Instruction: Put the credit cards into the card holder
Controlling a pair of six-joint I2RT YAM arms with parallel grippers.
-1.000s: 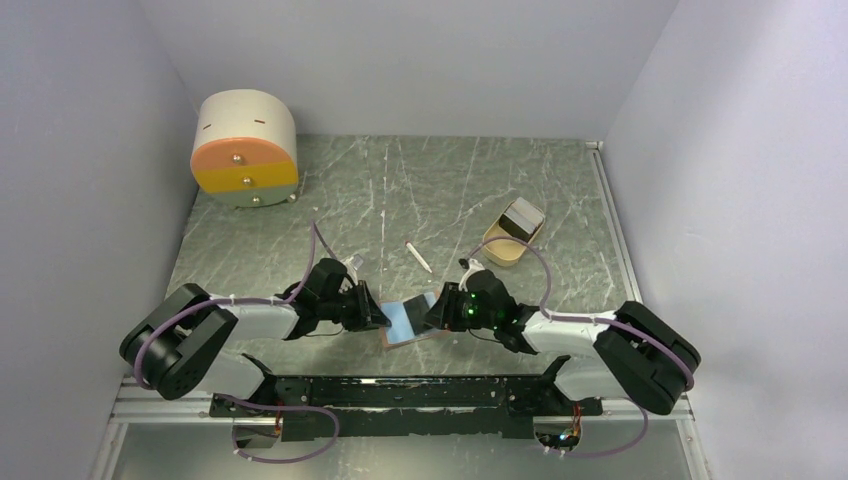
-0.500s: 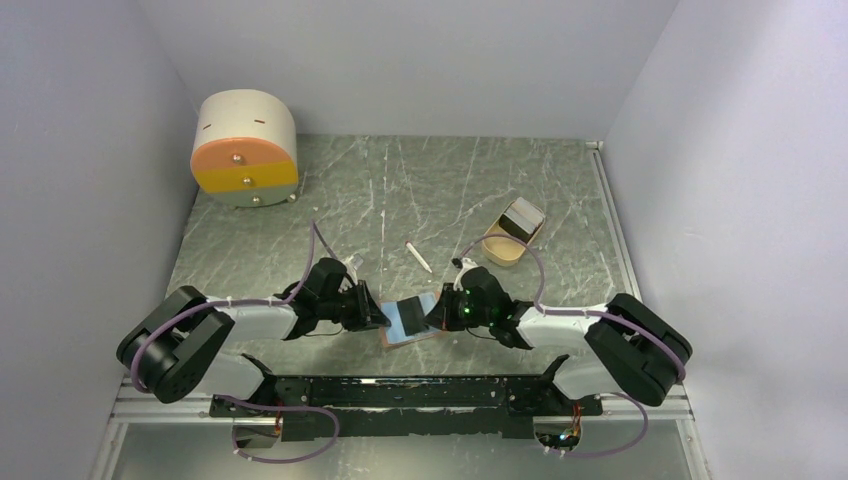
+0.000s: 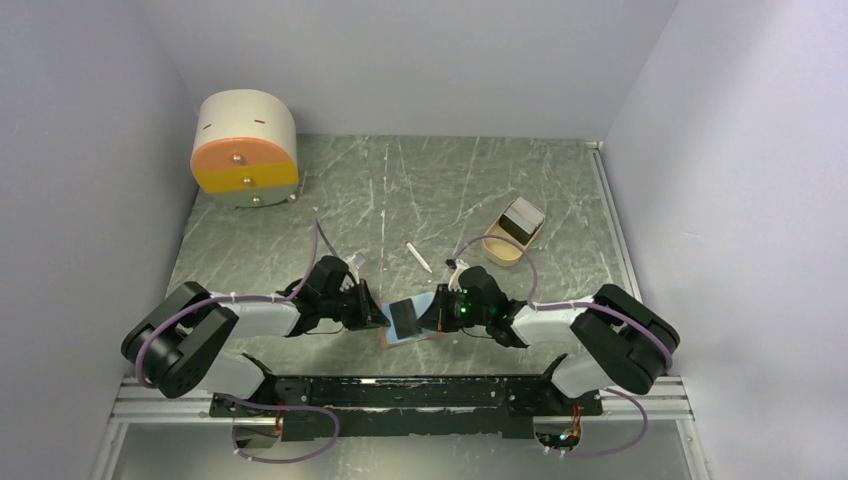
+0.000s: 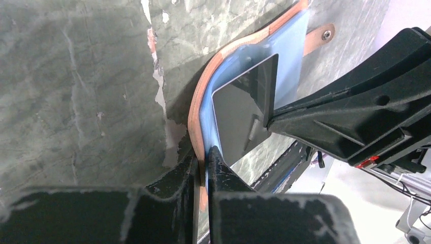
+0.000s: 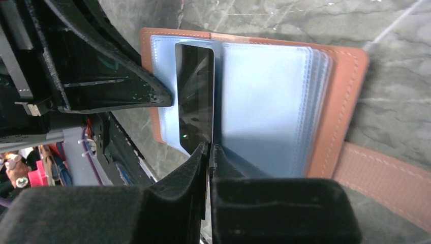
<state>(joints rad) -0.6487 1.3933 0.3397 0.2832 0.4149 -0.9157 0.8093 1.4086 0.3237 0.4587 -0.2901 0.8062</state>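
Holder [image 4: 195, 108] in left fingers [image 4: 223, 175], card [image 5: 195, 96] in right [image 5: 195, 170]

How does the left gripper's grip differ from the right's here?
The left gripper pinches the card holder at its edge, orange cover and blue sleeve together; the right gripper pinches the black card. The left's load partly rests on the table; the right's card is tilted up over the sleeves. Both are shut, facing each other.
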